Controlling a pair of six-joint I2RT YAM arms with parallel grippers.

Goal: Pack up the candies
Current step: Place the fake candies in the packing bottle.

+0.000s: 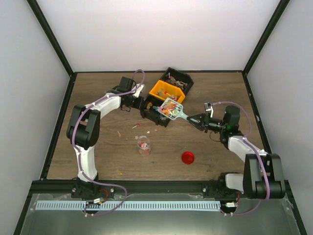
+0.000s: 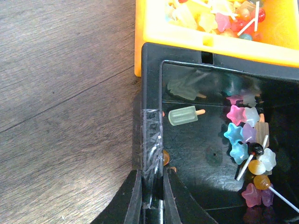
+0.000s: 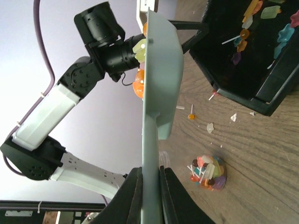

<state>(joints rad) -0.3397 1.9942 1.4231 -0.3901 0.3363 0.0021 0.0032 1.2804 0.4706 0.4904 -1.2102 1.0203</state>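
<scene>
My right gripper is shut on the handle of the teal scoop, which holds several candies above the black bin's near corner. In the right wrist view the scoop is edge-on between my jaws. My left gripper is shut on the taped wall of the black bin. More candies lie in the black bin and in the orange bin beside it. A small clear jar partly filled with candies stands on the table; it also shows in the right wrist view.
A red round lid lies on the table right of the jar. A few loose candies are scattered on the wood between bin and jar, also in the right wrist view. White walls enclose the table.
</scene>
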